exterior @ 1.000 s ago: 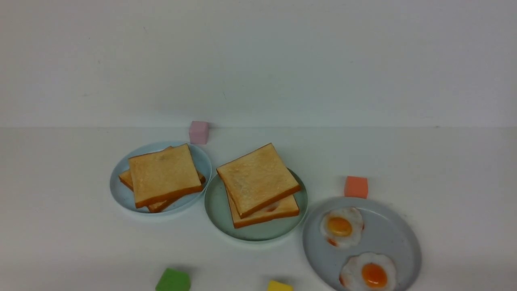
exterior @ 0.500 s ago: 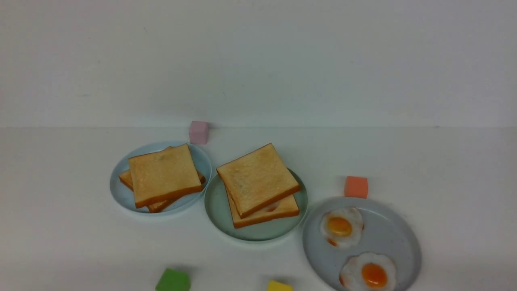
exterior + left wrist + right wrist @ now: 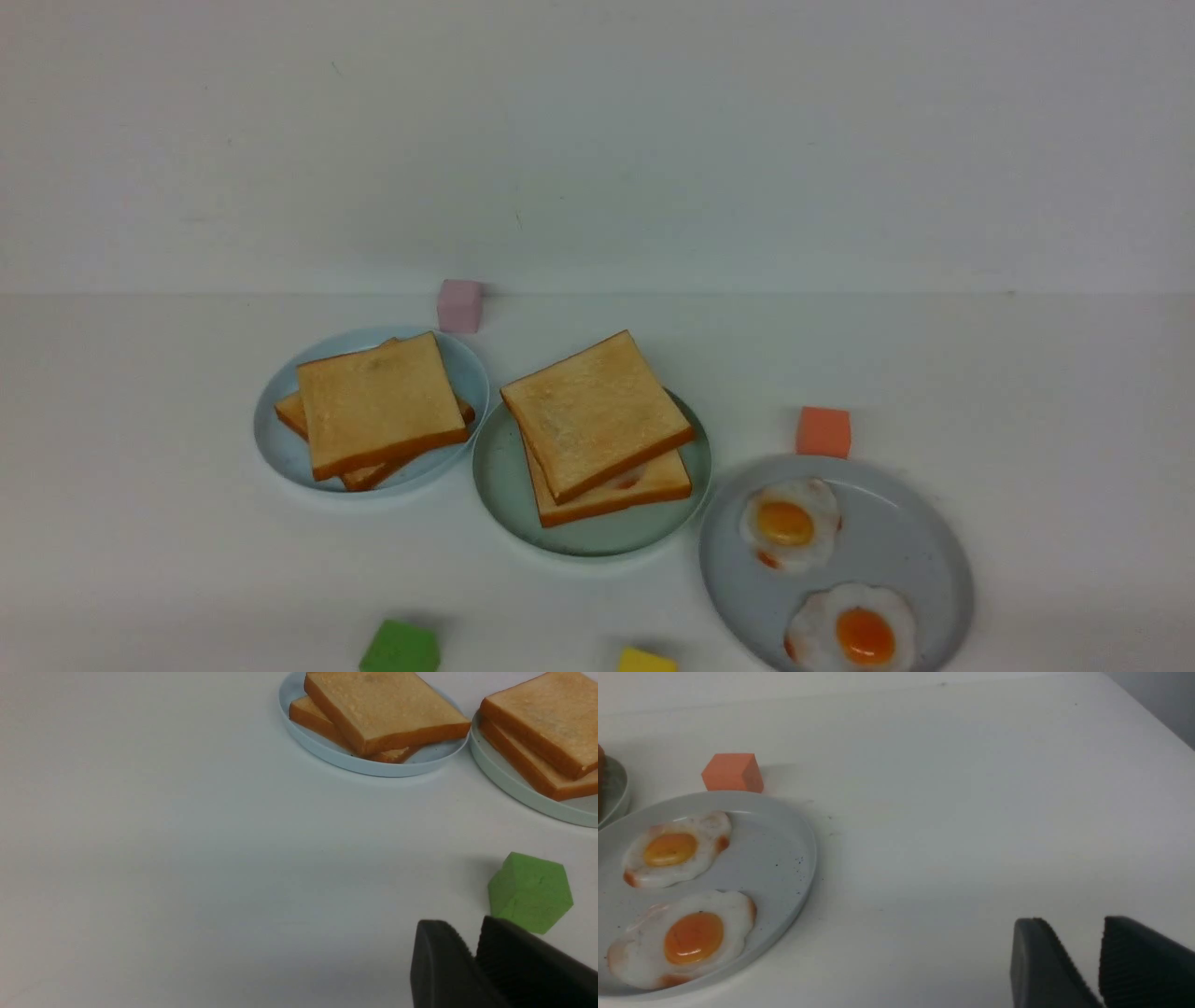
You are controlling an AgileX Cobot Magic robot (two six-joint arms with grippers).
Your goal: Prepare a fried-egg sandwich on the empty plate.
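The fried-egg sandwich (image 3: 597, 411) lies on the empty plate (image 3: 597, 543), the mint-green one at the table's middle. A sliver of white egg with orange (image 3: 627, 481) shows between its two toast slices. The left wrist view catches the sandwich (image 3: 551, 723) and the plate's rim (image 3: 514, 784) far from my left gripper (image 3: 467, 933). That gripper's jaws stand slightly apart with nothing between them. My right gripper (image 3: 1071, 926) hangs open and holds nothing over bare table, to the right of the grey plate. Neither gripper appears in the front view.
A pale blue plate (image 3: 280, 439) holds a pile of toast (image 3: 378, 401). A grey plate (image 3: 906, 551) carries two fried eggs (image 3: 789, 523) (image 3: 854, 635). Foam cubes lie around: pink (image 3: 459, 305), orange (image 3: 822, 431), green (image 3: 400, 649), yellow (image 3: 646, 662). The green cube (image 3: 530, 891) sits close by my left fingers.
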